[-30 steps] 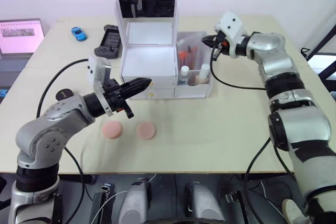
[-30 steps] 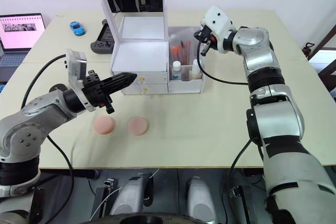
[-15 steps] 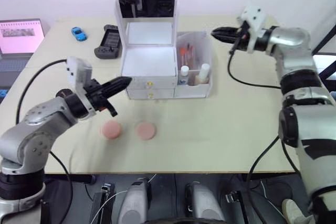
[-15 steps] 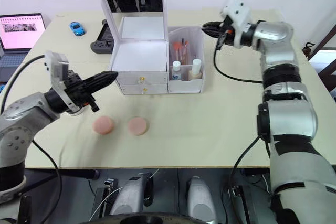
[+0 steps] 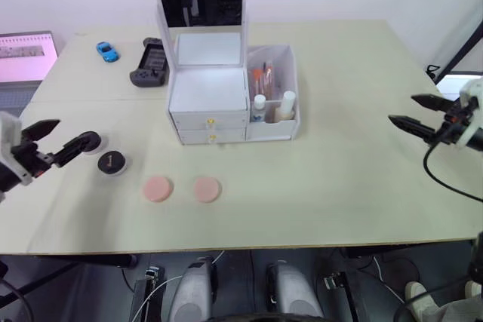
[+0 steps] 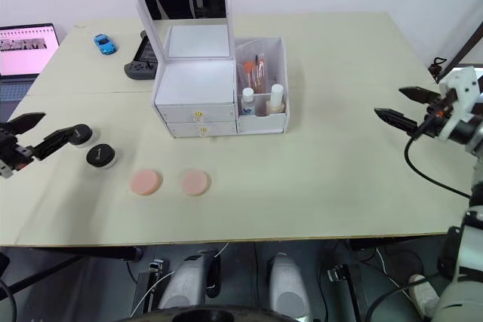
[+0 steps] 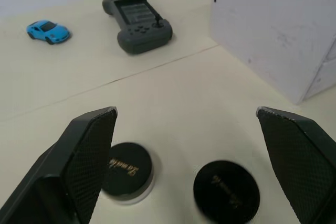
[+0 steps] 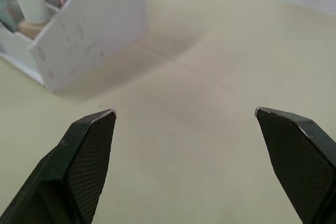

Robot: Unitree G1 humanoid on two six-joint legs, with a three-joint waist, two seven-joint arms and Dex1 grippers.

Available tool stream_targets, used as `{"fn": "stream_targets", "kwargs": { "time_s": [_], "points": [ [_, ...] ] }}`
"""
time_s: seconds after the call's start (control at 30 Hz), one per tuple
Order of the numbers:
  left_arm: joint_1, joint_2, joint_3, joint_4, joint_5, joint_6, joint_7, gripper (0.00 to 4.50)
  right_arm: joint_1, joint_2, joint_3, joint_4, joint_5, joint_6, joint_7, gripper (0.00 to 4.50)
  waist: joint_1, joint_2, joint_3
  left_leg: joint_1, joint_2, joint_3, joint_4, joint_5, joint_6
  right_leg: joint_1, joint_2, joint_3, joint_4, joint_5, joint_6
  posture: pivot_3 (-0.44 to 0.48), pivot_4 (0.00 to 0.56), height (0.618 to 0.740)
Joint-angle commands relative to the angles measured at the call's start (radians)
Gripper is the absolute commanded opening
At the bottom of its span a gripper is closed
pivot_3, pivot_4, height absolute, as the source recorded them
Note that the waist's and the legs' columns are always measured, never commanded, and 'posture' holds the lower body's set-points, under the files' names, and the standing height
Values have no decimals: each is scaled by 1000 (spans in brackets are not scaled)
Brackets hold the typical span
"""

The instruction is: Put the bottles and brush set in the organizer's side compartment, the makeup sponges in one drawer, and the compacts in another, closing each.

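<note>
Head view | beige table (image 5: 355, 186) | laptop (image 5: 26, 47) at left edge

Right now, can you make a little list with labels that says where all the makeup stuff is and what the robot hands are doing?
organizer: on the table, mirror lid up, both drawers shut
side compartment: holds the bottles and the brush set
makeup sponges: side by side on the table in front of the organizer
compacts: on the table to the robot's left, by the left gripper
left gripper: open, empty
right gripper: open, empty, far from the organizer
</note>
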Motion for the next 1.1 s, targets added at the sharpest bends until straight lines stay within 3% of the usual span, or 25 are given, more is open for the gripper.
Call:
{"fn": "stream_targets", "kwargs": {
  "time_s": [0.03,0.4,0.63,0.8,0.97,1.1],
  "points": [
    [45,29,98,90,27,-74,-23,4465,73,-12,-74,-23,39,-19,-38,4500,0,0,0,0,0,1,0,0,0,-1,0,1,0,0,0,0,150,740],
    [13,46,94,93,6,-35,-65,4465,124,16,-68,-166,95,82,-59,4500,6,-1,0,0,1,10,0,0,0,-5,0,10,0,0,0,0,150,740],
    [-5,58,77,-165,-104,186,-71,4465,53,2,68,-555,177,424,-36,4500,2,-1,0,1,2,12,0,0,0,-8,0,13,4,1,1,0,150,740],
    [94,56,98,-493,-273,403,-77,4465,-59,1,198,-847,292,628,26,4500,-1,-1,0,0,2,13,-1,-1,1,-10,1,15,6,1,1,0,150,740],
    [139,23,100,-671,-323,465,3,4465,-138,41,285,-935,271,644,0,4500,9,-3,-1,1,2,14,0,-1,1,-10,1,16,7,0,-1,0,150,740],
    [101,-57,57,-781,-340,465,148,4465,-188,67,347,-969,277,704,-10,4500,9,-4,-2,0,2,14,1,-1,1,-10,1,16,6,-1,-3,0,150,740]
  ]
}}
